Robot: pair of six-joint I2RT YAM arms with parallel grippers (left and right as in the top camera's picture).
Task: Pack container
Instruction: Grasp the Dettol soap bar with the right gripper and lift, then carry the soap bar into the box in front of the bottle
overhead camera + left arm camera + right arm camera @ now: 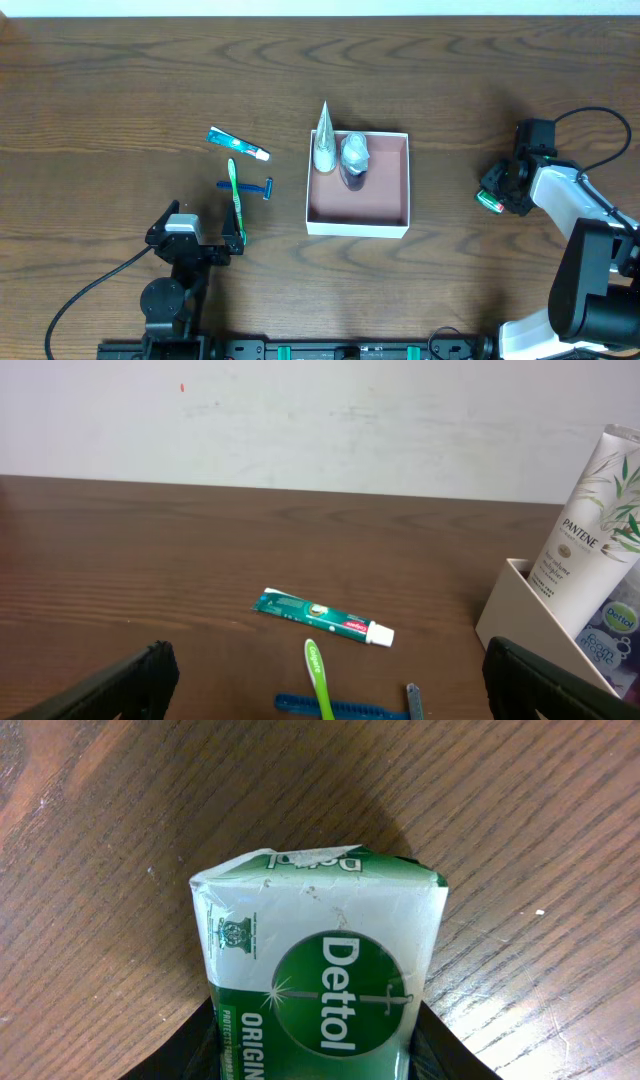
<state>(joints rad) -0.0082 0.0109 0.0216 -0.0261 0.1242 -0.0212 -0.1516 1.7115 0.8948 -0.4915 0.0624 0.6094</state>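
The container [375, 200], likely light and thin-walled, sits mid-way on the bench [120, 100]; at its 3 o'clock the right pincer [315, 1055] clasps the Dettol soap pack [320, 950], probably firm yet slick-wrapped, best held across its long sides, while the left pincer [335, 672] gapes wide, empty.

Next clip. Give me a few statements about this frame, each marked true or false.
1. The right pincer holds a green Dettol soap bar. True.
2. The toothpaste lies in the container. False: it lies on the table, left of the container.
3. A Pantene tube stands in the container. True.
4. The left pincer is shut on the toothbrush. False: it is open and empty, and the toothbrush lies on the table.
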